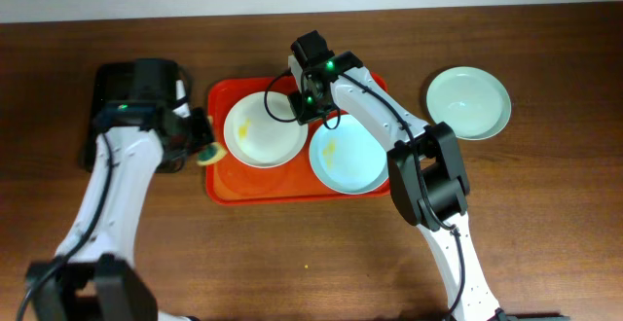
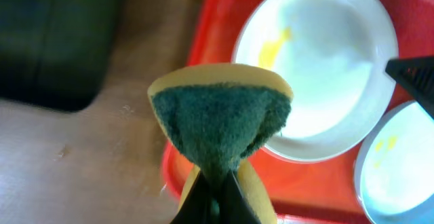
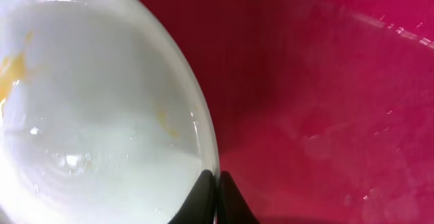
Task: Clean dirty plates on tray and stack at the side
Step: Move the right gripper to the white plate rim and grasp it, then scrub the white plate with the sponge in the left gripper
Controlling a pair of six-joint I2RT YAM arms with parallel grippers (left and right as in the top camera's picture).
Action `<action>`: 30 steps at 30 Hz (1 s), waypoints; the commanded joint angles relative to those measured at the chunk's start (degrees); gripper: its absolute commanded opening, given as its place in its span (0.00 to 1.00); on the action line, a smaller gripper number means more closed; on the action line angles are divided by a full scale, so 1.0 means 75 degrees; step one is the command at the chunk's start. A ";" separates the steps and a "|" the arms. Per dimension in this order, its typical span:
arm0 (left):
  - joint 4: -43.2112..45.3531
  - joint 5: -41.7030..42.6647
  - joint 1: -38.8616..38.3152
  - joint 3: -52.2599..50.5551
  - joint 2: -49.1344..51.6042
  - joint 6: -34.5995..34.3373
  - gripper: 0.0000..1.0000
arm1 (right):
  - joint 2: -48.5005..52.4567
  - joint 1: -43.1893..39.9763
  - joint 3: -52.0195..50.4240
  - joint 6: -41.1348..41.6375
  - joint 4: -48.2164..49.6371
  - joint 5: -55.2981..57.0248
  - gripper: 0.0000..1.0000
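- Where the right gripper (image 3: 217,183) meets the work, its jaws stand almost together, pinching the rim of the cream-white plate (image 3: 95,115). That plate lies on the left half of the red tray (image 3: 325,115).
- The left gripper (image 2: 215,190) is clamped on a sponge (image 2: 220,122), yellow with a green scouring face. It is held at the tray's left edge, short of that plate.
- Cream-white plate: yellow smudges (image 2: 271,47) show; not cleaned.
- Pale blue plate (image 1: 348,154): on the tray's right half, close against the cream-white one, likewise smudged; not cleaned.
- Pale green plate (image 1: 467,102): off the tray on the table (image 1: 545,224) to the right, no smudge visible. I judge it done.
- Judgement: about a third complete, with two plates left to wipe and stack.
- A dark tub (image 1: 136,107) sits left of the tray. Nothing blocks the sponge's way to the plate, but the right gripper occupies its far rim.
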 commanded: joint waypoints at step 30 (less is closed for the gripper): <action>0.1332 0.0070 -0.0478 0.0909 0.2250 -0.0912 0.00 | 0.0385 0.0382 -0.0749 0.1157 -0.0079 -0.0242 0.04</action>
